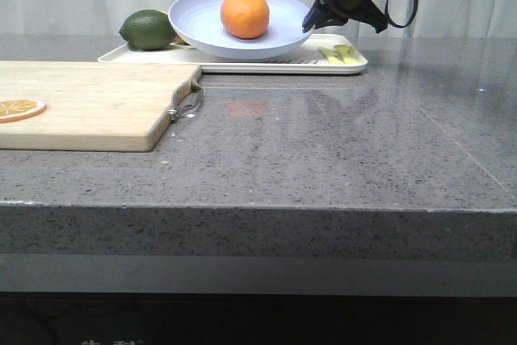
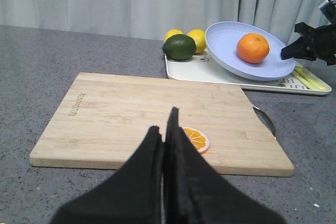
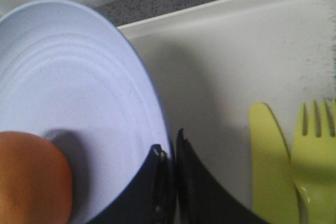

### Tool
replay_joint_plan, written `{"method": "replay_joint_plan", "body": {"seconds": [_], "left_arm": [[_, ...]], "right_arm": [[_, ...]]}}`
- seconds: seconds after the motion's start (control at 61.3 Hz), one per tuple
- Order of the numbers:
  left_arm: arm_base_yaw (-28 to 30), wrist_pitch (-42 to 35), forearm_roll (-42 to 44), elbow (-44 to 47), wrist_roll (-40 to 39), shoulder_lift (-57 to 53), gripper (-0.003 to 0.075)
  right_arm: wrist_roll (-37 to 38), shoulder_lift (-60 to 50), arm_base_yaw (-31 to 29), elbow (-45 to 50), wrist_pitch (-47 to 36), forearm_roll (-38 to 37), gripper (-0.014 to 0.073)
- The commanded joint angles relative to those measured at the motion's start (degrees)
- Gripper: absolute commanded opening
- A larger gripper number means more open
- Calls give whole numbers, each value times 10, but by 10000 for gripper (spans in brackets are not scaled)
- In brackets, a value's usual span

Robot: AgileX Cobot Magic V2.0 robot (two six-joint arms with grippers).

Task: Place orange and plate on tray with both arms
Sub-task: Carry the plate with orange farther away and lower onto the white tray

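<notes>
plate [image 1: 242,26], carrying the orange [image 1: 245,14], is held tilted over the far tray [image 1: 319,62]; its right rim is pinched by the right gripper [image 3: 170,153]. the left gripper [image 2: 164,129] is kept closed, empty, over the near cutting board [image 2: 131,114].

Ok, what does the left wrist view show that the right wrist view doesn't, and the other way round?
Only the left wrist view shows the light wooden cutting board with a flat orange slice, the dark green avocado, two yellow lemons and the shut left gripper. Only the right wrist view shows the yellow-green plastic knife and fork clearly. Both show the round orange, the pale lavender-blue plate, the cream-white tray and the right gripper on the plate's rim.
</notes>
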Motion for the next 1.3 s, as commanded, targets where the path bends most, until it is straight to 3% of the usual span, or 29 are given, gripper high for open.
{"method": "replay_joint_plan", "body": {"seconds": [0.0, 0.506, 0.799, 1.288], "left_arm": [[1, -49, -4, -14, -5, 7, -17], [1, -50, -4, -14, -5, 7, -17], [1, -50, -4, -14, -5, 7, -17], [1, -50, -4, -14, -5, 7, -17]], "right_arm": [[3, -43, -2, -24, -57, 27, -62], [3, -34, -2, -24, -41, 21, -56], [3, -33, -2, -24, -39, 18, 99], [3, -33, -2, -24, -30, 18, 99]]}}
